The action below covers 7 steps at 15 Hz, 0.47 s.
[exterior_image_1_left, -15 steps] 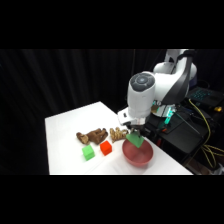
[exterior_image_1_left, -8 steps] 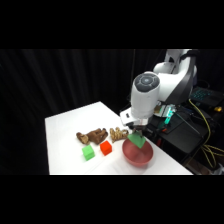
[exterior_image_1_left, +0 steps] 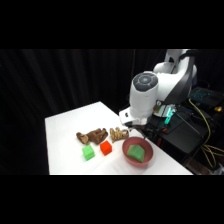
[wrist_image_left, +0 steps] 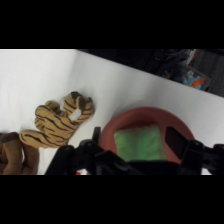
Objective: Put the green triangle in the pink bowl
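Our gripper (wrist_image_left: pixel 135 150) hangs just above the bowl (wrist_image_left: pixel 135 117), and in the wrist view its two fingers stand apart, one on either side of the triangle (wrist_image_left: pixel 138 142), with nothing between them. The triangle lies flat inside the bowl, on its floor, free of the fingers as far as we can tell. In the side view the gripper (exterior_image_1_left: pixel 141 131) sits at the bowl's (exterior_image_1_left: pixel 127 145) far rim, with the triangle (exterior_image_1_left: pixel 135 152) showing pale green in the bowl's middle.

We judge the placing done: the block is where the task wants it, and what is left is the retreat. The next move calls for a straight lift away from the bowl, so that the fingers clear its rim without dragging it.

Beyond the bowl, the striped toy (wrist_image_left: pixel 60 117) lies just beside its rim, and a brown toy (wrist_image_left: pixel 12 152) lies past that. In the side view the red cube (exterior_image_1_left: pixel 105 147) sits near the bowl, the green cube (exterior_image_1_left: pixel 88 153) a little farther on, well apart from it. The bowl stands close to the table's (exterior_image_1_left: pixel 65 125) near edge and its right-hand edge, so a sideways knock there could push it off. Above the bowl the room is open, and we see nothing in the way of a lift.
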Tool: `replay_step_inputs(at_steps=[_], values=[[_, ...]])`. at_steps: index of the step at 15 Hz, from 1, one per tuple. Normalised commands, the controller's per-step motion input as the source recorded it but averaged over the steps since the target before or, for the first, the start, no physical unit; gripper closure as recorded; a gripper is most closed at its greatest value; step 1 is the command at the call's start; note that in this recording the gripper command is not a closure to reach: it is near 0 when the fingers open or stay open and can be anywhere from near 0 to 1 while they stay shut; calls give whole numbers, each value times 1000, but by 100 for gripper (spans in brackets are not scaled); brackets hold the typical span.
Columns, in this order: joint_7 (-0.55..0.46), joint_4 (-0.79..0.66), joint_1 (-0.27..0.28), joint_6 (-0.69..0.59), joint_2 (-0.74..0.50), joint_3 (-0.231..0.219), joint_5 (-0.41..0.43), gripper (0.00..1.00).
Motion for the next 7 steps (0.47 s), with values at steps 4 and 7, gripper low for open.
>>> replay_step_inputs(at_steps=[4,7], values=[[-43,-76,-62,119,-314,-14,-33,0],[-108,-83,-111,144,-368,-42,22,0]])
